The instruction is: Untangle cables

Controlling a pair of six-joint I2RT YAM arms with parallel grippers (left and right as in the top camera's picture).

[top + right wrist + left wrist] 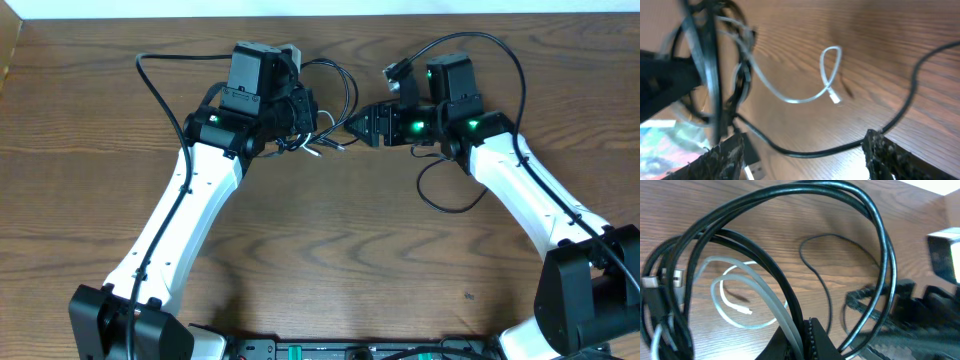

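Observation:
My left gripper [305, 125] is shut on a bundle of cables, a white cable [767, 296] and a black cable [880, 230] pinched together between its fingers [807, 342]. The black cable makes big loops over the table [347, 95]. The white cable's loose end with its small plug lies on the wood [318, 150] [834, 97]. My right gripper [358, 126] faces the bundle from the right, open, fingers wide apart [805, 160]. A thin black cable [805, 152] runs across between them, untouched. A USB plug [752, 167] lies by its left finger.
The table [330, 260] is brown wood. Thicker black arm wires [445, 205] arc off the left arm [150, 80] and loop beside the right arm. The two grippers are tip to tip, very close together near the table's far edge.

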